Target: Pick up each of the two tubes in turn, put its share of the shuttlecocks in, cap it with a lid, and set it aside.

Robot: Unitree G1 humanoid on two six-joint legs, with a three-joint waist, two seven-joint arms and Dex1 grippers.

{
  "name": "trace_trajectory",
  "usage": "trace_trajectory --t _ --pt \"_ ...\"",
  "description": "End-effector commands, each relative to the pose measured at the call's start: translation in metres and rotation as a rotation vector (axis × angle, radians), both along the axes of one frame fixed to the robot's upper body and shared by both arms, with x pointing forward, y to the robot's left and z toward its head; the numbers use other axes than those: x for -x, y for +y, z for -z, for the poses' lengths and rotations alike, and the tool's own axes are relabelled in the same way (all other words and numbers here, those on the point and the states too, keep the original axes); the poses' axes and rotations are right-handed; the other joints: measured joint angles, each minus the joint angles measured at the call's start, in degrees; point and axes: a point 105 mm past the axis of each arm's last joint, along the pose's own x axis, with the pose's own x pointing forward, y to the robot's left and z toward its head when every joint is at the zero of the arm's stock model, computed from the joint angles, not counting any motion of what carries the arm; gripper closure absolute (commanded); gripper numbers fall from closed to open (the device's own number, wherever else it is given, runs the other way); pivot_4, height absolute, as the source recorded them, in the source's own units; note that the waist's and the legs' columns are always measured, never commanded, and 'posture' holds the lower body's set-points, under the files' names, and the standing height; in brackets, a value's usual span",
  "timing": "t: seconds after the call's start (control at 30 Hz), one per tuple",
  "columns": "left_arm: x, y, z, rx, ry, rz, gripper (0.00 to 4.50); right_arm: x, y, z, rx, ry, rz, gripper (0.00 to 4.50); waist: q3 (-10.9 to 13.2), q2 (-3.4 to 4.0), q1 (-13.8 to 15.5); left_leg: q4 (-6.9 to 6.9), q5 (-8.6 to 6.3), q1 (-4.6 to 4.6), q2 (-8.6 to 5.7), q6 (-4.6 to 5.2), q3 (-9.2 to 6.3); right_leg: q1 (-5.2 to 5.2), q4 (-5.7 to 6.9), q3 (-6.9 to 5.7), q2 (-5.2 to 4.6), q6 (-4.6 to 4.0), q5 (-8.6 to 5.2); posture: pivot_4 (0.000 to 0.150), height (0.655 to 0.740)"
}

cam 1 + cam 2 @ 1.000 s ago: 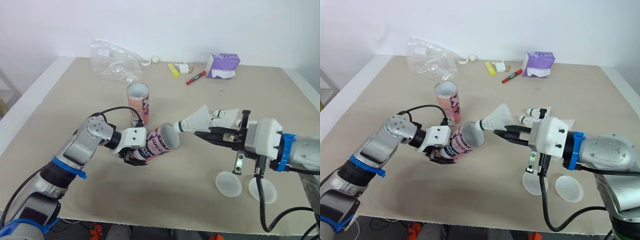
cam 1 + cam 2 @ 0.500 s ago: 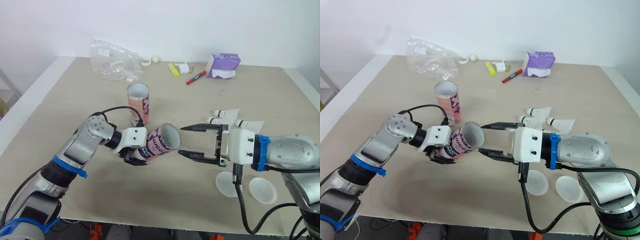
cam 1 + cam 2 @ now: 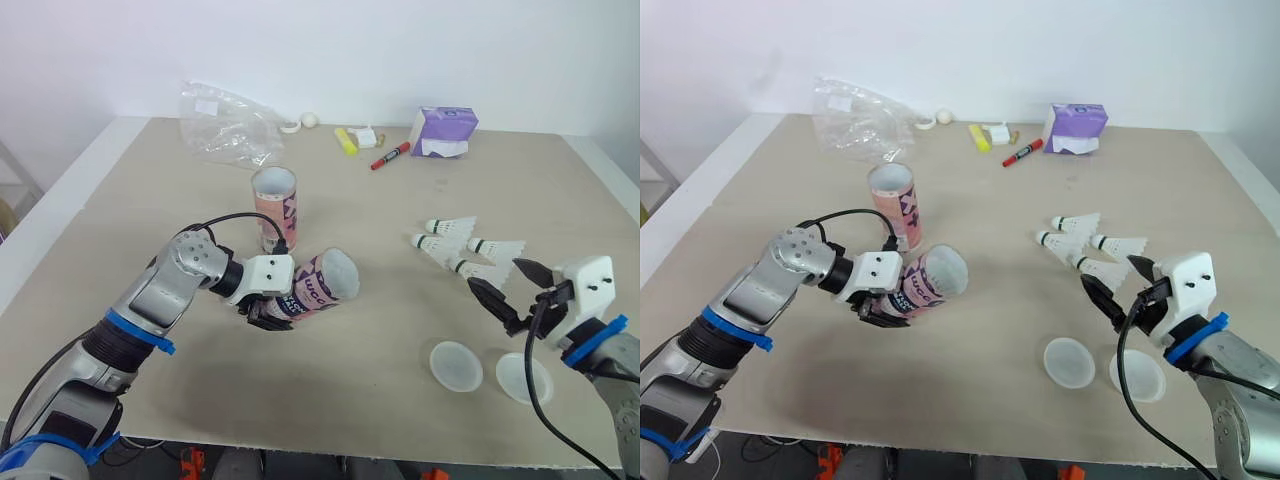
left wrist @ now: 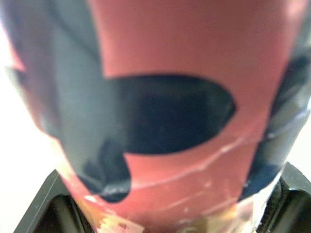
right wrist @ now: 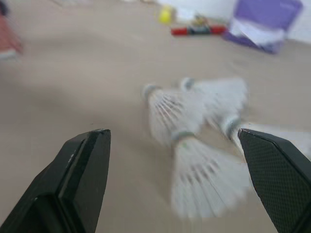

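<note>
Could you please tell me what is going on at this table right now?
The left gripper holds a pink tube tilted, its open mouth toward the robot's right. The right gripper, fingers open, hovers by four shuttlecocks lying on the table. A second tube stands upright behind, and two lids lie near the right gripper.

Tilted tube (image 3: 322, 283) is sitting in left gripper (image 3: 268, 305) left of centre on table (image 3: 130, 210), upright tube (image 3: 274, 207) standing just behind. Shuttlecocks (image 3: 465, 245) are lying clustered on the right, right gripper (image 3: 496, 274) hanging just before them, two lids (image 3: 455, 365) lying side by side near the front edge. Bag (image 3: 225, 125), marker (image 3: 391, 156) and box (image 3: 444, 131) are sitting along the far edge.
</note>
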Motion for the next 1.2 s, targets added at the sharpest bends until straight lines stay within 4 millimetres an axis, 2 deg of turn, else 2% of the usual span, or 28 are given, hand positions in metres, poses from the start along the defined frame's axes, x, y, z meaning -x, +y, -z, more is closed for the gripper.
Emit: trace_trajectory --t 0.03,0.2,0.33,0.5,1.17,1.2 --pt "0.0 0.001 0.008 -0.02 0.005 -0.008 1.03 0.002 -0.01 -0.01 -0.025 -0.048 0.05 0.02 0.0 -0.01 0.0 0.0 0.01 0.0 0.0 0.0 0.0 0.0 0.0 0.0 0.0 0.0 0.01 0.15 0.74" --pt "-0.001 0.001 0.007 -0.021 -0.001 -0.01 1.03 0.003 -0.002 0.011 -0.104 0.06 0.023 0.02 0.0 0.0 0.0 -0.04 0.01 -0.03 0.0 0.0 0.0 -0.01 -0.01 0.0 0.0 -0.02 -0.02 0.15 0.74" --pt "0.0 0.0 0.006 -0.015 0.002 -0.012 1.03 -0.004 0.002 0.023 -0.166 0.108 0.016 0.02 0.0 0.0 0.0 -0.03 0.01 -0.02 0.0 0.0 0.0 -0.01 -0.01 0.0 -0.01 -0.02 -0.01 0.15 0.74" --pt "0.002 0.0 0.007 -0.01 0.003 -0.016 1.03 -0.021 0.0 0.024 -0.275 0.107 0.045 0.02 0.0 0.02 0.0 -0.03 0.01 -0.03 0.0 0.0 0.01 -0.02 -0.01 0.01 -0.01 -0.02 -0.01 0.15 0.74" --pt "0.004 -0.001 0.006 0.006 0.002 -0.034 1.03 -0.04 0.004 0.037 -0.342 0.164 0.02 0.02 0.0 0.03 0.1 -0.06 0.0 -0.08 -0.01 0.0 -0.01 -0.02 -0.03 0.01 -0.01 0.02 -0.06 0.15 0.74" --pt "0.004 -0.001 0.006 0.006 0.001 -0.035 1.03 -0.041 0.004 0.037 -0.343 0.162 0.02 0.26 0.0 0.03 0.1 -0.06 0.0 -0.08 -0.02 0.0 0.0 -0.02 -0.03 0.01 -0.01 0.03 -0.06 0.15 0.74"
